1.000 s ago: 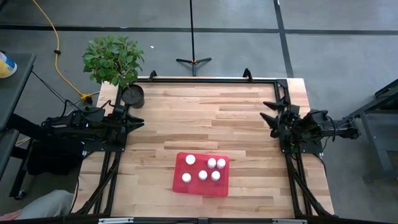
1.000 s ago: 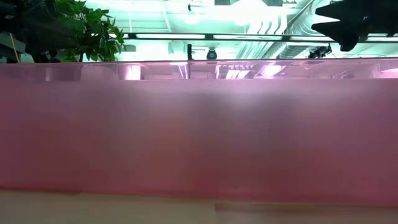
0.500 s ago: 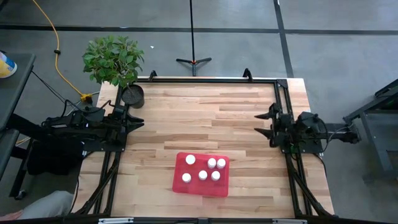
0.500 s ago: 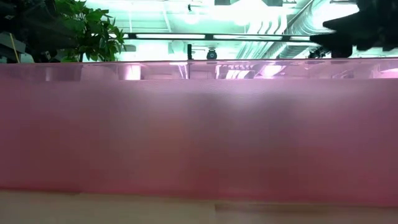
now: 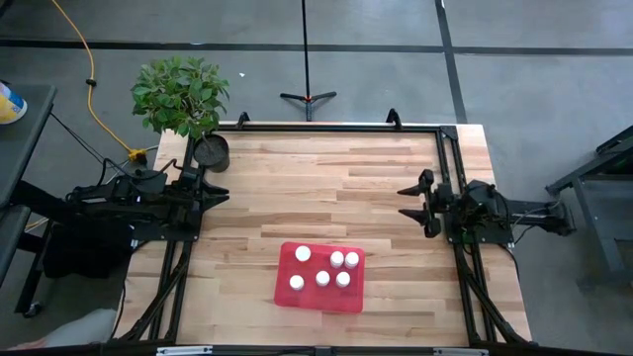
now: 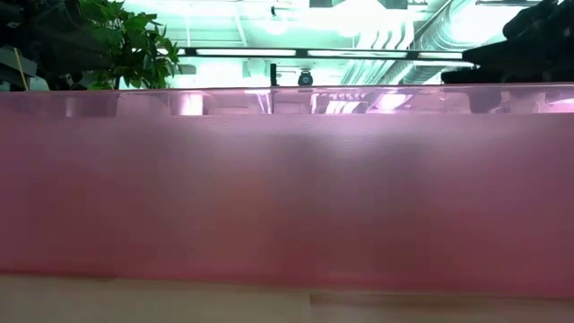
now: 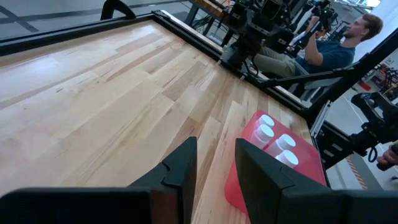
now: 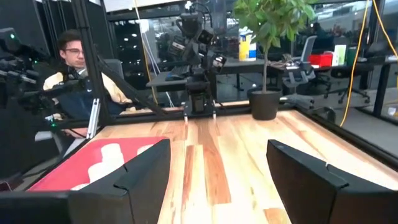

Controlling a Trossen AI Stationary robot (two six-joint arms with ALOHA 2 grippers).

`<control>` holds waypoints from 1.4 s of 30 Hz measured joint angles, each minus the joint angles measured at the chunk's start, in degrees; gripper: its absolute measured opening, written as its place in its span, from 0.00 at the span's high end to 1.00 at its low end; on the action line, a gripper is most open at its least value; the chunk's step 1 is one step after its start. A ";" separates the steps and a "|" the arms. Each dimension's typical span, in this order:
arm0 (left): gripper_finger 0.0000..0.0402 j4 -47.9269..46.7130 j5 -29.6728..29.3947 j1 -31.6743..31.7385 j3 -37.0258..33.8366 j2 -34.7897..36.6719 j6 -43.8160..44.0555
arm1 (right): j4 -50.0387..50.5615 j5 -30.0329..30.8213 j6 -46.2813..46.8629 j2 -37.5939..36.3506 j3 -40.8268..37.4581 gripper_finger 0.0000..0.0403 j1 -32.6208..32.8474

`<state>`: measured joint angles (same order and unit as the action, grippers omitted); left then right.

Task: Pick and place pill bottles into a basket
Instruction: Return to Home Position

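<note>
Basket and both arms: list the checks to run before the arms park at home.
1. All pill bottles inside the basket: six white caps counted, ok.
2. Orange bottle among them: cannot tell, only caps show from above.
3. No stray bottle on the table: ok.
4. The right gripper open, empty, at the table's right side, apart from the basket: ok.
5. The left gripper empty, fingers slightly apart, at the left edge near the plant pot: ok.

Six pill bottles [image 5: 322, 278] stand in the basket [image 5: 318, 301], which sits on the table [image 5: 326, 168]. Far behind the basket and to its left, there's the plant pot [image 5: 211, 150]. The left gripper [image 5: 220, 189] sits well left of the basket, and the right gripper [image 5: 403, 203] is right of it and a little behind.
</note>
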<state>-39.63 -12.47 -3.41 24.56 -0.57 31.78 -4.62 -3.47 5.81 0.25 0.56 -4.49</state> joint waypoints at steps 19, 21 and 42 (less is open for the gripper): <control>0.64 0.21 -7.27 0.00 0.00 0.01 -18.28 | 1.87 0.69 0.05 0.04 0.00 0.36 0.00; 0.64 2.00 -11.16 0.01 0.00 -0.01 -19.52 | 1.94 0.73 -1.31 0.04 0.00 0.36 0.00; 0.64 37.54 -1.36 0.01 -18.47 0.17 -28.36 | 2.05 0.69 -1.75 0.04 -0.05 0.36 0.00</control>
<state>-2.09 -13.83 -3.40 6.08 -0.40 3.42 -2.57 -2.79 4.05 0.30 0.51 -4.49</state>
